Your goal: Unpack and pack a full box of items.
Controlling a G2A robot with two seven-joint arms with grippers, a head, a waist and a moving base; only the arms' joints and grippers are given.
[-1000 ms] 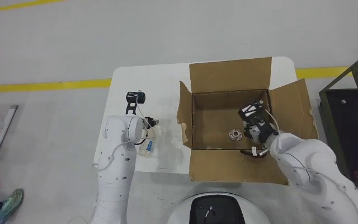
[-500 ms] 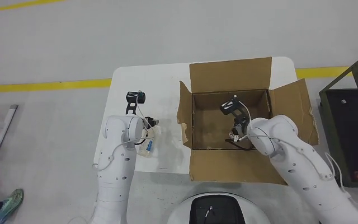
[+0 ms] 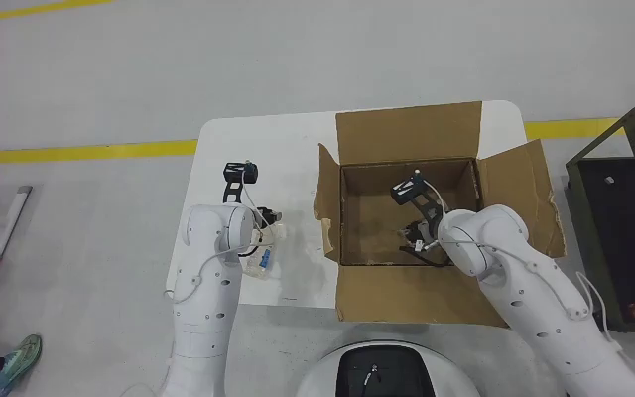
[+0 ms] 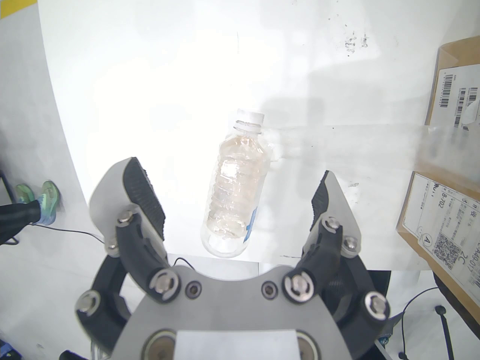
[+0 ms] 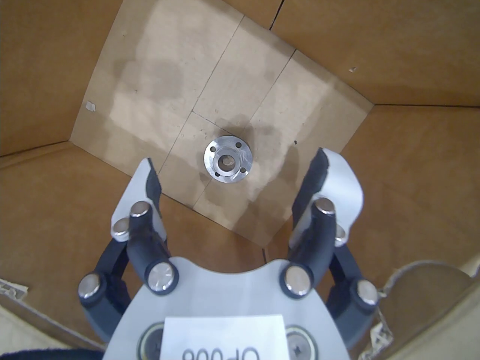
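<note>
The right gripper (image 5: 235,161), jaws spread wide, hangs inside the cardboard box (image 3: 409,134) above a round metal flange (image 5: 227,162) on the box floor. The left gripper (image 4: 230,173), jaws also open, hovers over a clear plastic bottle (image 4: 235,192) lying on the white table (image 3: 283,149), left of the box.

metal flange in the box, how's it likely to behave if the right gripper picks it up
The metal flange looks like solid machined metal, so it is probably rigid and heavy for its size. Its shiny rim may slip in a grip. Lying flat on the box floor, it likely won't roll, but it sits low to pinch.
</note>
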